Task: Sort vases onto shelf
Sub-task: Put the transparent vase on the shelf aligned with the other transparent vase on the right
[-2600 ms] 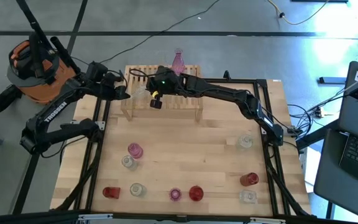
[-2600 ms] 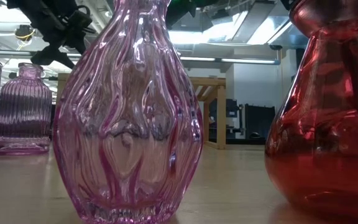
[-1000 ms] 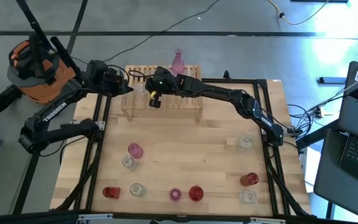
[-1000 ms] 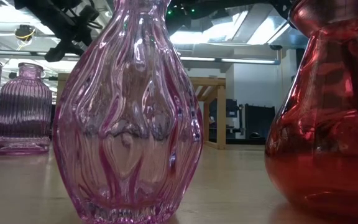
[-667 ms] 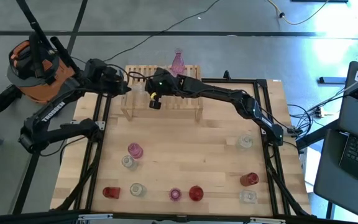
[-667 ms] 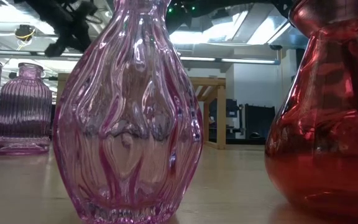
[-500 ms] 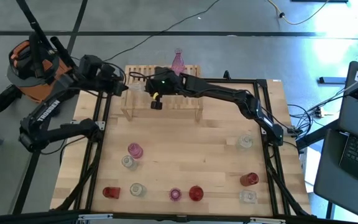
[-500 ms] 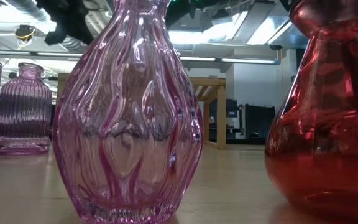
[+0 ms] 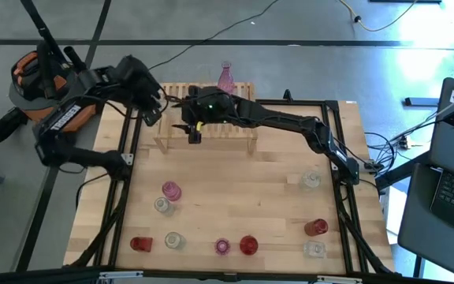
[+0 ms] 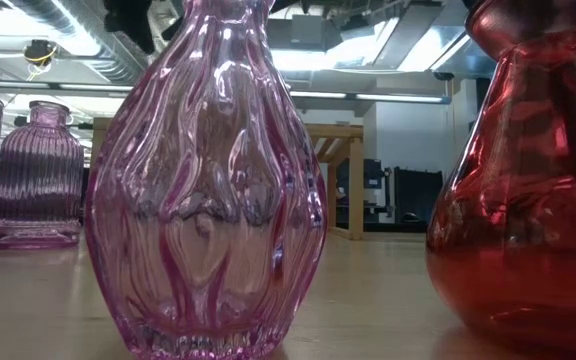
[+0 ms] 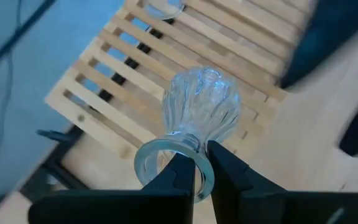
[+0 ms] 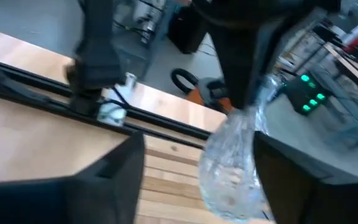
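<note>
Upper left of the high view, the left pincer clamps a clear vase by its rim above the shelf; the right pincer gapes open just beside it.

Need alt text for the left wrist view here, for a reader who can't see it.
The left tool is shut on the rim of a clear ribbed vase, holding it above the slatted wooden shelf. A pink vase sits on the slats farther off.

Table seen straight down from overhead; low cam set at tabletop level, v. close behind a pink vase; both wrist cams aimed at 1 clear vase over shelf
</note>
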Action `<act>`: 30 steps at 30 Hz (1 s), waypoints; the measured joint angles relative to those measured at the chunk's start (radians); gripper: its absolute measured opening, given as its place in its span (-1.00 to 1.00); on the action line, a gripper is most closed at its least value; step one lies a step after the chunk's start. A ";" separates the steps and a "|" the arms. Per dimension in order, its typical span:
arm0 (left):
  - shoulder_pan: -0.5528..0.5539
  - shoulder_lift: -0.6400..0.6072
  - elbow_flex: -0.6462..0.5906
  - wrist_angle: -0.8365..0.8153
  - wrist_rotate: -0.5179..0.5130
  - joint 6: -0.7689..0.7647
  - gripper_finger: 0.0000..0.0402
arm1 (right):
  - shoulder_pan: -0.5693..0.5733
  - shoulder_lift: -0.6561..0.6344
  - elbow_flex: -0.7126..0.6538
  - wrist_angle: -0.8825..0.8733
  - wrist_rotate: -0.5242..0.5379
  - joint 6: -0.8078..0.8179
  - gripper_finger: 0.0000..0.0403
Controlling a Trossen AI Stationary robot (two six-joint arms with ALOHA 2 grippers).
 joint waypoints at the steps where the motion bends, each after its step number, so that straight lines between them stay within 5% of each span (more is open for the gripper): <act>1: -0.024 0.017 0.023 -0.014 -0.016 0.012 -0.91 | 0.000 0.000 0.000 -0.001 0.012 0.000 0.37; 8: -0.199 0.089 0.111 -0.019 -0.100 0.049 -0.91 | -0.001 0.000 0.000 0.001 0.102 0.026 0.68; 13: -0.307 0.102 0.118 0.047 -0.151 0.016 -0.91 | -0.001 0.000 0.000 0.001 0.146 0.048 0.56; 19: -0.409 0.103 0.118 0.091 -0.264 -0.060 -0.91 | -0.004 0.000 0.001 -0.054 0.190 0.084 0.20; 30: -0.441 0.103 0.118 0.075 -0.283 -0.133 -0.89 | -0.004 0.000 0.003 -0.075 0.182 0.081 0.20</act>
